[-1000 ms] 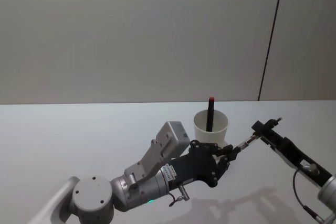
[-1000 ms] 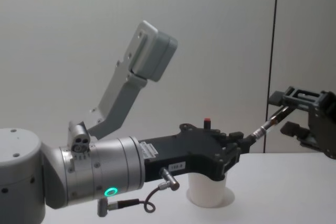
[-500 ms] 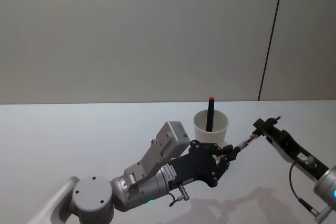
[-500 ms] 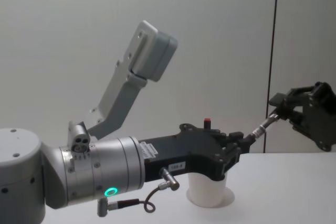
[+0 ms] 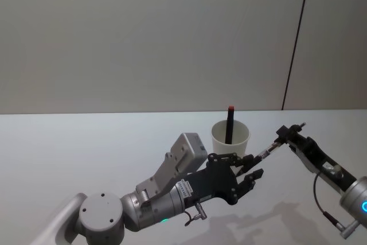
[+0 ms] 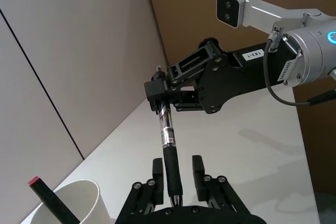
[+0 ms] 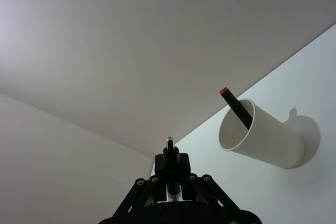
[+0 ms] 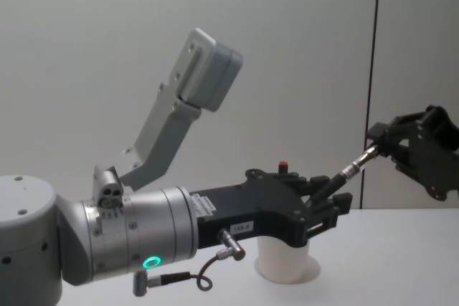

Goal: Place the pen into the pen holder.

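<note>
The right pincer (image 5: 282,134) is clenched on the top end of the pen (image 5: 265,152), holding it at a slant in the air just right of the pen holder (image 5: 230,136). In the left wrist view the right pincer (image 6: 159,88) grips the clear upper part of the pen (image 6: 169,148), and the dark lower end of the pen hangs down between the fingers (image 6: 197,164) of the left pincer (image 6: 177,169). Those fingers stand apart on either side of the pen, not pressing it, so the left pincer (image 5: 250,167) is released; from the chest it (image 8: 331,193) shows with its fingers spread in front of the cup.

The pen holder (image 7: 258,136) stands upright on the white worktop (image 5: 69,153), with a black stick with a red tip (image 5: 229,123) already leaning inside it.

My read is that the pen now rests with the right arm alone, and it still has to be carried over the rim and tipped upright. Risks from here:
- The pen's lower end sits between the left fingers, so pulling it sideways could snag it and twist it out of the grip.
- The grip is at the far end of a long thin pen, so it may pivot or slip.
- The paper cup looks light; a slanted pen striking the rim, or the left pincer brushing the cup, could tip it.
- The stick inside could block the way in.
</note>
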